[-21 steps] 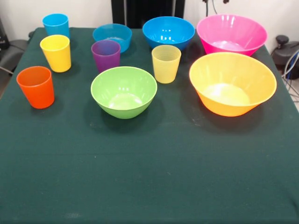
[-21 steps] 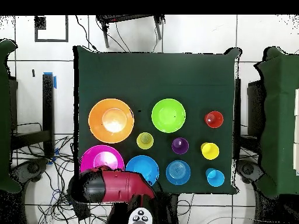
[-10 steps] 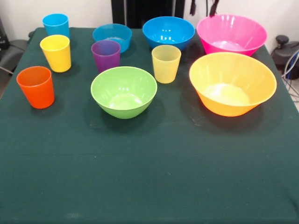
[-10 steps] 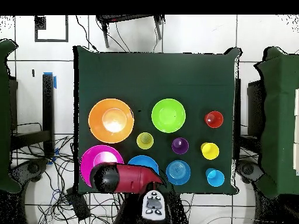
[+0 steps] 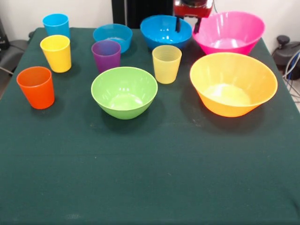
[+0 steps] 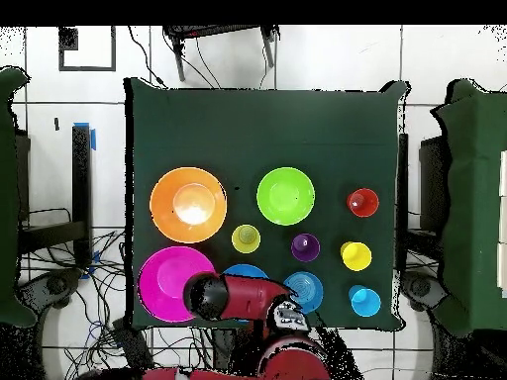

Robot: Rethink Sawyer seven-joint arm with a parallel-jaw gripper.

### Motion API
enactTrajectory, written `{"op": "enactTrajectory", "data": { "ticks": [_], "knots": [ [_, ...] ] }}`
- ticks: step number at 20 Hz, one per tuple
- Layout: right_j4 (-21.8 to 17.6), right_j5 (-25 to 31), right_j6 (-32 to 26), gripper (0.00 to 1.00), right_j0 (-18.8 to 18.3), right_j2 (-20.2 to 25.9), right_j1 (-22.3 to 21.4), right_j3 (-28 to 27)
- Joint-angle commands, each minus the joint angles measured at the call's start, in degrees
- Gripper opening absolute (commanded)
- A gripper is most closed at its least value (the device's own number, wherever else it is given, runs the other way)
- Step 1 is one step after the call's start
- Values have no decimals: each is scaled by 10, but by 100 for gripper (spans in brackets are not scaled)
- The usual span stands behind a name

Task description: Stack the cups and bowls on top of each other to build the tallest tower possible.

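Since the frames half a second back, my arm has come down into the front view at the top edge: the gripper (image 5: 188,24) now hangs with its two dark fingers spread apart, straddling the near-side rim where the medium blue bowl (image 5: 166,31) almost meets the large pink bowl (image 5: 229,33), and both bowls sit slightly shifted from before. It holds nothing. In this view nothing is stacked yet: the orange-yellow bowl (image 5: 233,83) sits at centre right, the green bowl (image 5: 124,92) at centre, the shallow blue bowl (image 5: 112,36) at upper left, and the blue cup (image 5: 56,25), yellow cup (image 5: 56,53), orange cup (image 5: 36,87), purple cup (image 5: 106,55) and pale yellow-green cup (image 5: 166,63) all stand alone. Overhead, the red arm (image 6: 233,297) now reaches across the lower middle, covering most of the medium blue bowl; the fingers are hidden there. I judge the tower not begun, so every stacking step remains.
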Motion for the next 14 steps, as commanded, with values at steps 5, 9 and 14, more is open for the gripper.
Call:
{"op": "enactTrajectory", "data": {
  "ticks": [5, 9, 14],
  "knots": [
    [-80, -69, 1, 100, -70, 84, 128, -94],
    [-100, -75, 12, 100, -64, 78, 141, -108],
    [-110, -81, 25, 100, -60, 72, 162, -130]
  ]
}}
